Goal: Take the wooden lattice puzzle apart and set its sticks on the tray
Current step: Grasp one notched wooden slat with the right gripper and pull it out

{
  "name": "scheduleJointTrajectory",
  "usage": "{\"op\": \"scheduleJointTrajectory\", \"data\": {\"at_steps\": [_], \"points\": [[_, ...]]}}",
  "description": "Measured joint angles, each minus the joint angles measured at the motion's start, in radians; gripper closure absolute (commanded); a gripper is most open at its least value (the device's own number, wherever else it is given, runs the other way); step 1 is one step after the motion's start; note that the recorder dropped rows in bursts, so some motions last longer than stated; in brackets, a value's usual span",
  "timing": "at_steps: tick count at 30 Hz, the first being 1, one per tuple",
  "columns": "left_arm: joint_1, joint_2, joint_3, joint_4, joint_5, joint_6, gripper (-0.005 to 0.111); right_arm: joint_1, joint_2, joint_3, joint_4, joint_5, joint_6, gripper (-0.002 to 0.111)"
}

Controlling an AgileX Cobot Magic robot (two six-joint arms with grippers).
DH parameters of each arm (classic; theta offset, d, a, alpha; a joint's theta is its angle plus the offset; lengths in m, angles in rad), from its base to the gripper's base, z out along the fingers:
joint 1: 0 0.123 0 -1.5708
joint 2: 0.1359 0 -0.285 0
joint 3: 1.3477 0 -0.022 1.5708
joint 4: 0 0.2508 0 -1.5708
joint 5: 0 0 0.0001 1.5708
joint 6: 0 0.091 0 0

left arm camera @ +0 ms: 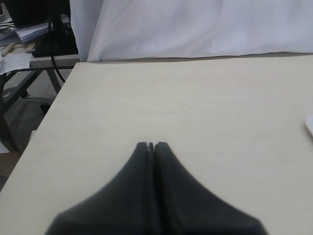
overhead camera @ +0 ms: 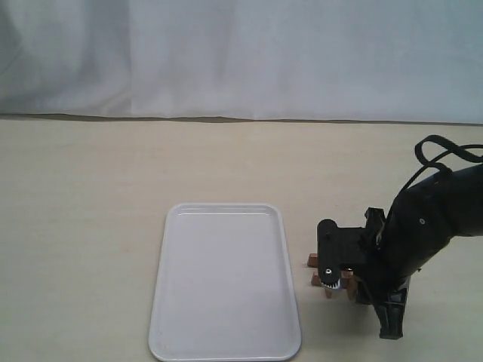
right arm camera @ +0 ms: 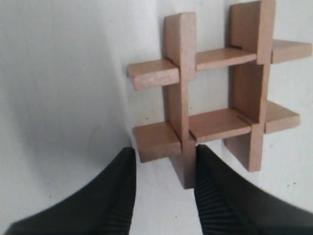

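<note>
The wooden lattice puzzle is a light-brown hash-shaped grid lying assembled on the table, just right of the tray. In the exterior view only its brown ends show from under the right arm. My right gripper is open and low over the puzzle's near corner. Its black fingers stand on either side of one stick's end, with a gap on one side. The white tray holds nothing. My left gripper is shut and holds nothing, over bare table; it is out of the exterior view.
The table's left edge shows in the left wrist view, with a cluttered desk and cables beyond it. A white curtain hangs behind the table. A white sliver of the tray's rim shows at that view's edge.
</note>
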Motion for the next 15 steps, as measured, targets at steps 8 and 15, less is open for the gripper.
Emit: {"op": "scheduleJointTrajectory", "data": {"at_steps": [8, 15], "points": [[0.0, 0.0, 0.0, 0.0, 0.0, 0.0, 0.107, 0.0, 0.002, 0.0, -0.007, -0.007, 0.0, 0.1], [0.0, 0.0, 0.0, 0.0, 0.0, 0.0, 0.107, 0.0, 0.002, 0.0, -0.007, -0.007, 0.0, 0.1]]}}
